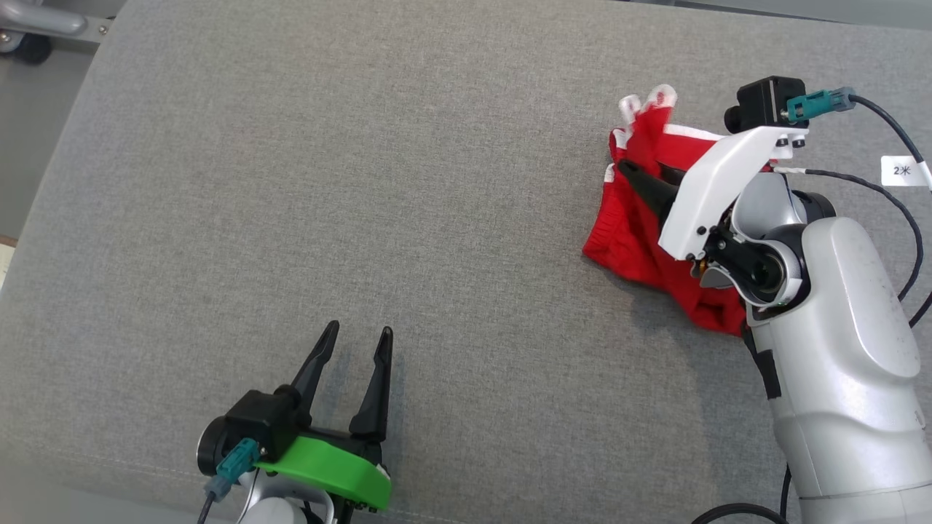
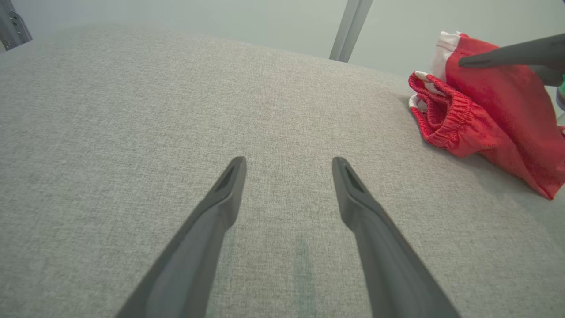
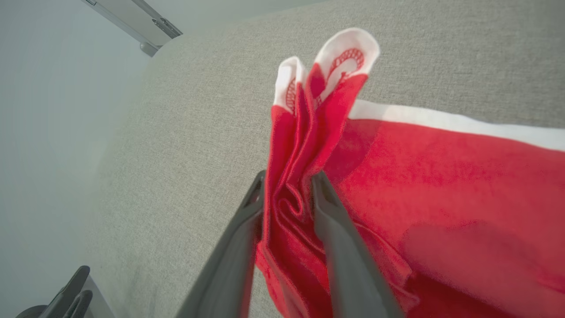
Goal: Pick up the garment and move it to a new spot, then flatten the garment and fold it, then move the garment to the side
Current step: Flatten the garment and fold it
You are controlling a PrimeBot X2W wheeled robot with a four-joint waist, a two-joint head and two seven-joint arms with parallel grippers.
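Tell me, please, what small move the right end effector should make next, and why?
Probably open the right end effector fully and back off: the garment already rests crumpled on the grey surface, with a fold bunched between its fingers, awaiting flattening.

Counter (image 1: pixel 364 182) top reads to me as grey woven cloth: matt, coarse weave, stitched seam along the near edge. Garment (image 1: pixel 633 233) is red knit cloth with a fine mesh texture and a slight sheen on the folds; the trim is white, smoother cloth, and the band is gathered elastic. Left pincer (image 1: pixel 360 329) and right pincer (image 3: pixel 289 176) are dark matt plastic, smooth. Green mount (image 1: pixel 328 469) and white mount (image 1: pixel 717 189) are moulded plastic, low gloss. Forearm shell (image 1: pixel 837 349) is silver, glossy and speckled. Frame bar (image 1: pixel 44 22) looks like bare metal.
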